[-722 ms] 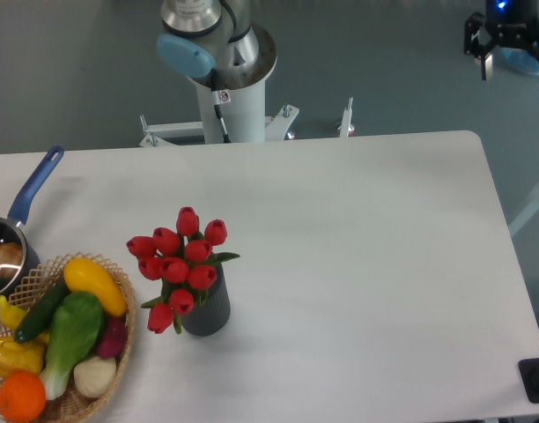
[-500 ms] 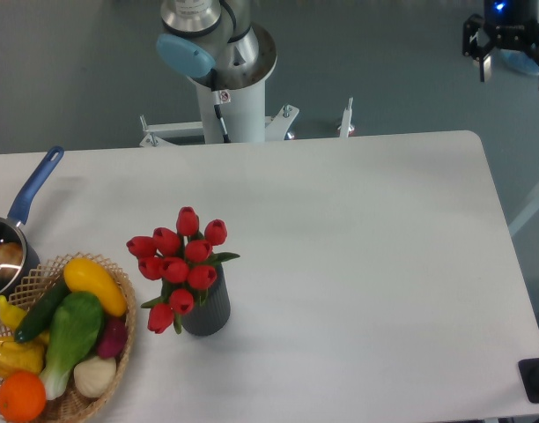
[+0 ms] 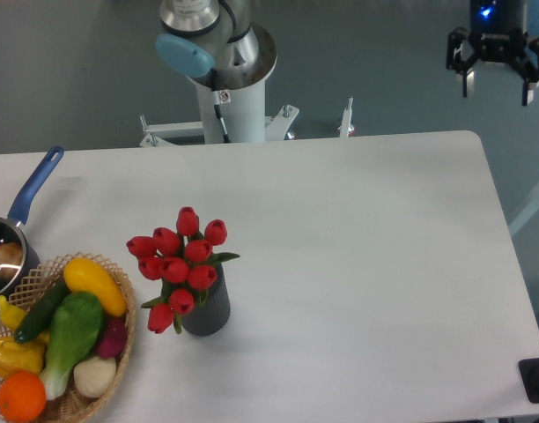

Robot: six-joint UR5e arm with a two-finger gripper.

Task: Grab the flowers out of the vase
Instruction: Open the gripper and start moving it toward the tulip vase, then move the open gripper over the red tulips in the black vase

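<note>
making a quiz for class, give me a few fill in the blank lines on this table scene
1. The flowers stand in the ____.
2. The basket lies to the ____ of the vase in the picture.
3. The claw hangs open, holding ____.
4. The pan has a ____ handle.

Missing words: vase; left; nothing; blue

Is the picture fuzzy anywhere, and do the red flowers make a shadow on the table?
In the camera view, the red tulip flowers and the ribbed dark grey vase look sharp, with only a faint soft shadow around the vase on the white table; the light is even, without glare; the black gripper at top right looks slightly blurred.
</note>
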